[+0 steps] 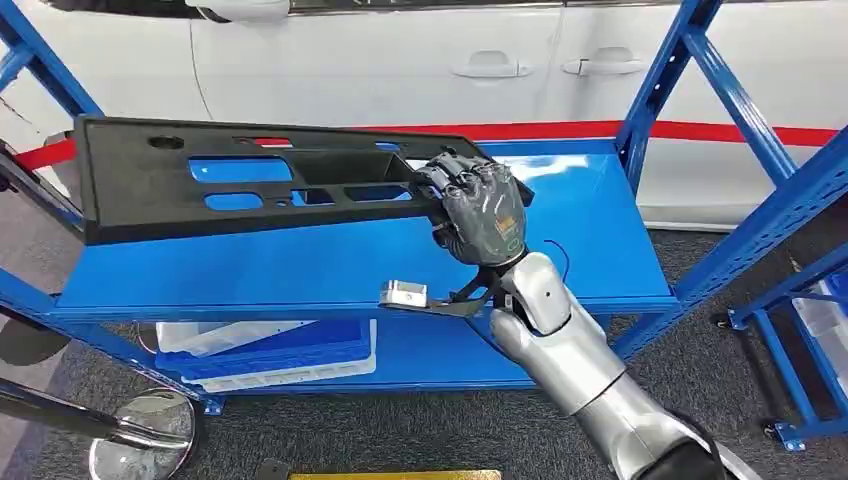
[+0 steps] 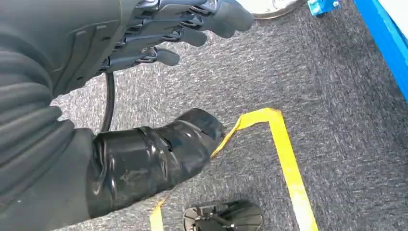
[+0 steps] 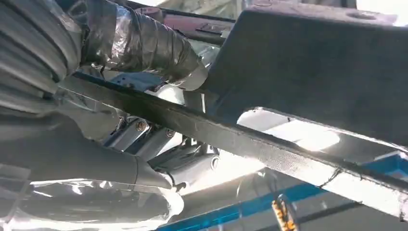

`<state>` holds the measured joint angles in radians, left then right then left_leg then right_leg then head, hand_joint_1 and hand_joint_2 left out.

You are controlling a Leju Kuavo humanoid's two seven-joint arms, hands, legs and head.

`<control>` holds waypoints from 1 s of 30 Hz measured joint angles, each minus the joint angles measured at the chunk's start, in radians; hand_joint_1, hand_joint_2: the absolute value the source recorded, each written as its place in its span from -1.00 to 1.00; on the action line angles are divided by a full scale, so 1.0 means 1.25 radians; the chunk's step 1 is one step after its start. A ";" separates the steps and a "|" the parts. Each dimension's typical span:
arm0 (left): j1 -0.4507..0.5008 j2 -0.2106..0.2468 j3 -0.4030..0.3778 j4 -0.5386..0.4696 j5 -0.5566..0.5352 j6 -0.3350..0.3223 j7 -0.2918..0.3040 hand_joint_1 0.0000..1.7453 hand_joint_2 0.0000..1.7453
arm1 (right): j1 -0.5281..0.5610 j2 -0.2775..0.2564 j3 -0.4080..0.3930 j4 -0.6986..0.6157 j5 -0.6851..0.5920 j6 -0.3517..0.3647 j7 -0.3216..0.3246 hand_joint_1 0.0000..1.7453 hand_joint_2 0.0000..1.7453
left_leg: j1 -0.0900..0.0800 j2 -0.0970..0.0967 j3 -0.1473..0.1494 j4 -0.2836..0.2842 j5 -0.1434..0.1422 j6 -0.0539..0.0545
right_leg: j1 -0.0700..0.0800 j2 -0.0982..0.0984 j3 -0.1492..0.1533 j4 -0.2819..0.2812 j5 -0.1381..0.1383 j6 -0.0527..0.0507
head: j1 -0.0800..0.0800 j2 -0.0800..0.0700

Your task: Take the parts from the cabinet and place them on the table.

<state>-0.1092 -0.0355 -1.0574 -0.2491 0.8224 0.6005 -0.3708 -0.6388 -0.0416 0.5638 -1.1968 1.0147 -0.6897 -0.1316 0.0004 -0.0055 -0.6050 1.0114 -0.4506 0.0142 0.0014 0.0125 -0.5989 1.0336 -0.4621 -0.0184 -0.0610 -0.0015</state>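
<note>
One black panel (image 1: 250,180) is held above your blue shelf (image 1: 590,230), your right hand (image 1: 482,208) gripping its right end, while your left hand (image 2: 159,33) hangs over carpet, fingers extended, holding nothing.

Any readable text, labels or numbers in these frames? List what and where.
None readable.
Right hand: small coloured markings on its back, too small to read.
Black panel, blue shelf, white car: no lettering visible.
Floor's yellow tape: a plain line, no text.
</note>
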 joint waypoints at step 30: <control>-0.002 0.001 -0.003 0.002 0.047 -0.046 0.043 -1.00 1.00 | 0.069 -0.079 -0.003 -0.479 -0.270 0.023 0.021 1.00 1.00 | 0.035 0.000 0.036 0.003 -0.029 -0.008 | -0.036 -0.009 -0.015 0.025 0.002 0.070 | 0.031 0.000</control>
<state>-0.1114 -0.0340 -1.0613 -0.2464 0.8812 0.5432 -0.3166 -0.5529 -0.1404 0.5600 -1.7956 0.6767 -0.6615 -0.1053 0.0440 -0.0059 -0.5600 1.0153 -0.4869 0.0036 -0.0438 0.0012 -0.6181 1.0644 -0.4598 0.0686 -0.0229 -0.0019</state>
